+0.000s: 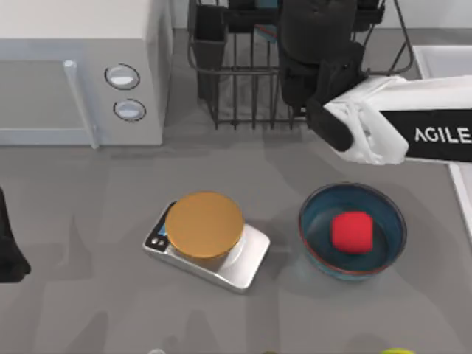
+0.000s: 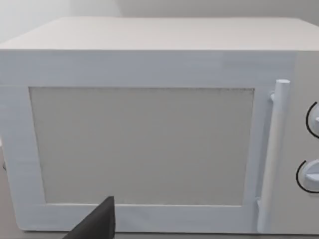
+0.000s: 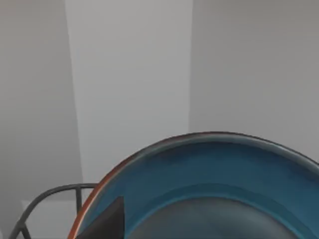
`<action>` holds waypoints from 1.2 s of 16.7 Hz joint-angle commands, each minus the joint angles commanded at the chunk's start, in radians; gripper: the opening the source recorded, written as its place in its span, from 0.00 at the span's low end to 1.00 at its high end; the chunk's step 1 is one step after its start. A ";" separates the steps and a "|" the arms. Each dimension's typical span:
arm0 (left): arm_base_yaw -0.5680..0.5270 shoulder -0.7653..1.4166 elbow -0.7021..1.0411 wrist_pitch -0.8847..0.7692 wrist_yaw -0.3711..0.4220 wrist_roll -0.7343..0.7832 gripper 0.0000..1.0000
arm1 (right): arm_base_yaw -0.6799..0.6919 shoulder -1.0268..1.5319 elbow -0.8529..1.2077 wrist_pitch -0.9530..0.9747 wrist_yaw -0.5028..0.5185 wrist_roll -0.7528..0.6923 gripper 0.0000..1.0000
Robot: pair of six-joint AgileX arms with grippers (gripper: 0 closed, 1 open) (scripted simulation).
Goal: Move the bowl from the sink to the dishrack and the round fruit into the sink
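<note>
My right gripper (image 1: 313, 51) hangs over the black wire dishrack (image 1: 236, 81) at the back, shut on a teal-blue bowl (image 3: 214, 184) with a red-brown rim. One dark finger (image 3: 107, 221) lies against that bowl, and a rack wire (image 3: 45, 196) shows beside it. An alike bowl (image 1: 317, 221) stands on the table at the front right, and a red rounded block (image 1: 351, 231) rests inside it. A corner of the pale sink (image 1: 446, 63) shows at the right edge. My left gripper (image 1: 9, 251) is parked at the left edge.
A white microwave (image 1: 81, 74) fills the back left and faces the left wrist camera (image 2: 149, 129). A silver kitchen scale with an orange-brown round plate (image 1: 205, 225) sits mid-table. A yellow-green thing (image 1: 398, 351) peeks in at the front edge.
</note>
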State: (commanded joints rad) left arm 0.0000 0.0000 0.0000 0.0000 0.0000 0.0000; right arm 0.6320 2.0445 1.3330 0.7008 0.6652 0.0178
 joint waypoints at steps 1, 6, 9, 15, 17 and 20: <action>0.000 0.000 0.000 0.000 0.000 0.000 1.00 | 0.000 0.000 0.000 0.000 0.000 0.000 1.00; 0.000 0.000 0.000 0.000 0.000 0.000 1.00 | -0.021 -0.031 -0.028 -0.028 -0.018 0.000 1.00; 0.000 0.000 0.000 0.000 0.000 0.000 1.00 | -0.104 -0.157 -0.138 -0.131 -0.082 0.000 1.00; 0.000 0.000 0.000 0.000 0.000 0.000 1.00 | -0.336 -0.681 -0.500 -0.417 -0.276 -0.002 1.00; 0.000 0.000 0.000 0.000 0.000 0.000 1.00 | -0.411 -0.915 -0.637 -0.505 -0.348 -0.004 1.00; 0.000 0.000 0.000 0.000 0.000 0.000 1.00 | -0.505 -1.269 -0.840 -0.607 -0.449 -0.007 1.00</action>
State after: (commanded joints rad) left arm 0.0000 0.0000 0.0000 0.0000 0.0000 0.0000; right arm 0.1269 0.7754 0.4929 0.0935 0.2162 0.0111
